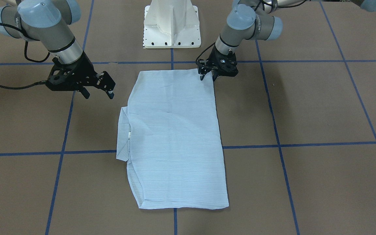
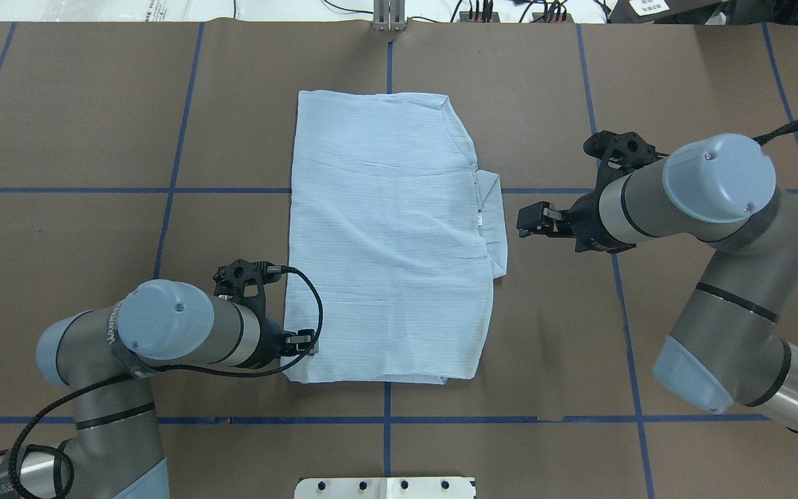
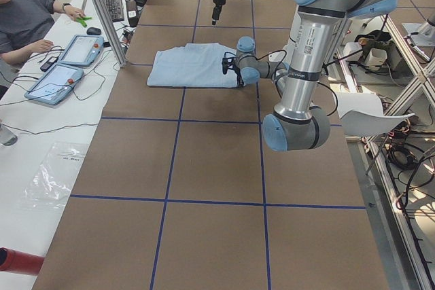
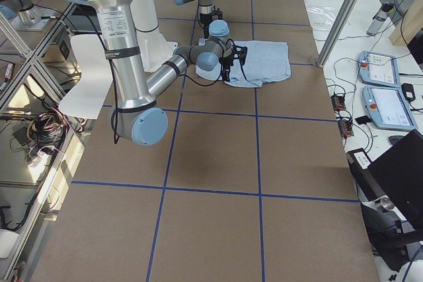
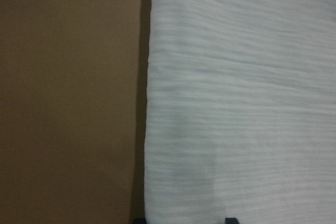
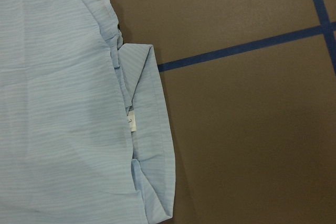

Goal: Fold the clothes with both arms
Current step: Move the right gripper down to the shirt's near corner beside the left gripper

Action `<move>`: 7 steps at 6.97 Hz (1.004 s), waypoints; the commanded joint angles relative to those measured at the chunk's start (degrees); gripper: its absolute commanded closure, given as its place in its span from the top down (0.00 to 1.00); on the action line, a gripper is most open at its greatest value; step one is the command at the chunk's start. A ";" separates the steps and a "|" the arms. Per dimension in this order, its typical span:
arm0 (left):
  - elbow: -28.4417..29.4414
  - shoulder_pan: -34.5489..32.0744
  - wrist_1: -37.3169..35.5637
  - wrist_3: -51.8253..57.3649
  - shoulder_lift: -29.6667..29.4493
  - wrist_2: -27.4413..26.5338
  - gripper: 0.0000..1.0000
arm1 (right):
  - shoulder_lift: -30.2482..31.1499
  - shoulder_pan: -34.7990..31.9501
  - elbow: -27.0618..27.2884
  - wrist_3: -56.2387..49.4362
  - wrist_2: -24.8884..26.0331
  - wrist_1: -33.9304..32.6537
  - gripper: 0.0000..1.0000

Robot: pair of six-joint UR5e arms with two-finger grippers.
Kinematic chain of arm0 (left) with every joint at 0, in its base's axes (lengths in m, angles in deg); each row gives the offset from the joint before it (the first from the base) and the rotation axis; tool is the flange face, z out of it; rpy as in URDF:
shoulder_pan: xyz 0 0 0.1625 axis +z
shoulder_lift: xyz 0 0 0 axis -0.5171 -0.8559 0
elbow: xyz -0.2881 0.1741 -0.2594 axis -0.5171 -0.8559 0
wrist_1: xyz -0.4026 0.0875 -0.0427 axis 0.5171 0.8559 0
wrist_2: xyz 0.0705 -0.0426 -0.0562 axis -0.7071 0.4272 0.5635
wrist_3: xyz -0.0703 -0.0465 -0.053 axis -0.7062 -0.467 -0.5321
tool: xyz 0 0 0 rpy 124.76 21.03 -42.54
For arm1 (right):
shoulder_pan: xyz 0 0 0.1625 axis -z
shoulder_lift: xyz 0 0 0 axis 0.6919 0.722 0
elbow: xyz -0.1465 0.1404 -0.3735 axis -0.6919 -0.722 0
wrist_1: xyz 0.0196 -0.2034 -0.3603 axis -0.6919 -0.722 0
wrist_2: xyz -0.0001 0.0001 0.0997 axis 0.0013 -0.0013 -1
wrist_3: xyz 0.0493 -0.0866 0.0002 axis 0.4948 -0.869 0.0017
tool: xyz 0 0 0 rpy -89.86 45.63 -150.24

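Left claw (image 1: 208, 78): jaws parted, pressing low at the shirt (image 1: 175, 137) corner nearest the base.
Right claw (image 1: 99, 95): gaping wide, empty, hovering near the collar (image 1: 122, 137).
Shirt: lying folded flat mid-worktop (image 1: 305, 107), collar sticking out rightward.

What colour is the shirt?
The shirt is light blue with faint stripes; right wrist view shows it best.

Overhead and front cameras face each other above the shirt (image 2: 385, 235); side cameras look along the table (image 3: 204, 168); wrist cameras see shirt edges closely.
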 commanded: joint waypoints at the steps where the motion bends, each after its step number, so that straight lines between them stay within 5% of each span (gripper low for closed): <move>1: -0.18 0.00 -0.01 0.00 0.08 0.01 0.57 | 0.09 0.88 0.46 1.85 0.12 -0.08 1.00; 4: -0.45 1.49 -0.10 -0.78 0.34 -0.08 0.57 | 1.75 2.21 1.87 4.22 0.82 -0.08 1.00; 5: -0.45 1.84 -0.88 -1.14 0.08 -0.08 0.49 | 1.76 3.08 2.04 5.19 1.78 -0.08 1.00; 6: -0.62 1.93 -1.67 -1.23 -0.10 -0.08 0.14 | 1.84 4.39 2.22 7.20 3.01 -0.08 1.00; 7: -1.14 1.85 -1.94 -1.14 -0.10 0.01 0.00 | 1.93 6.84 3.70 11.57 5.63 -0.17 1.00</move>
